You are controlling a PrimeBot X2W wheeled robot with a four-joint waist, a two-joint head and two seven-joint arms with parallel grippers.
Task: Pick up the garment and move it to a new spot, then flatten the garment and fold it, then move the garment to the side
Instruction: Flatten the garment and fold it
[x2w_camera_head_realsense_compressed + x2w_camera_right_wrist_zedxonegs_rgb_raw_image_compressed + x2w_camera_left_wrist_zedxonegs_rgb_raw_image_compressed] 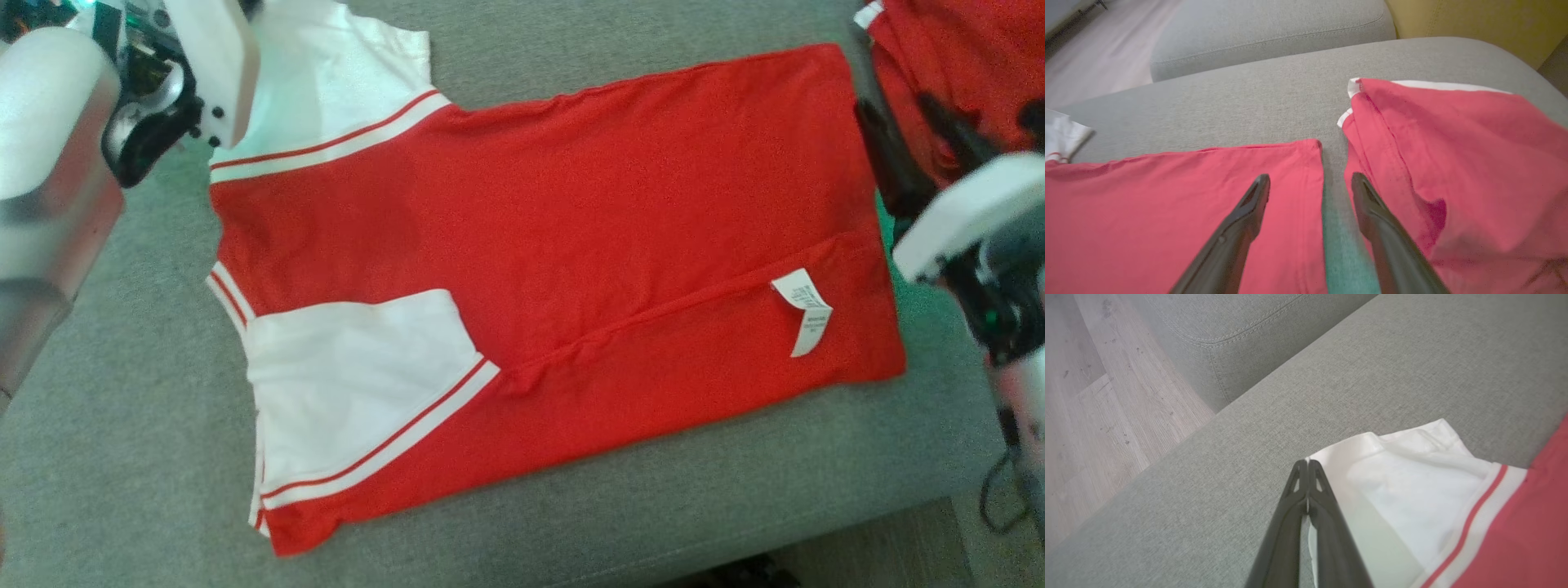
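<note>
Here, the left gripper (pixel 1306 463) is closed on the sleeve (pixel 1412 486) of the garment (pixel 612 204), the right gripper (pixel 1309 179) is held open over the hem (pixel 1306 151), and a second garment (pixel 1453 163) is cut off.

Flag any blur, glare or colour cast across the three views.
Head view: forearm blown out, right tool blurred. Left wrist view: hazy, low contrast, greenish cast on the sleeve. Right wrist view: green tint on the sofa between the fingers, second shirt soft toward the right edge.
</note>
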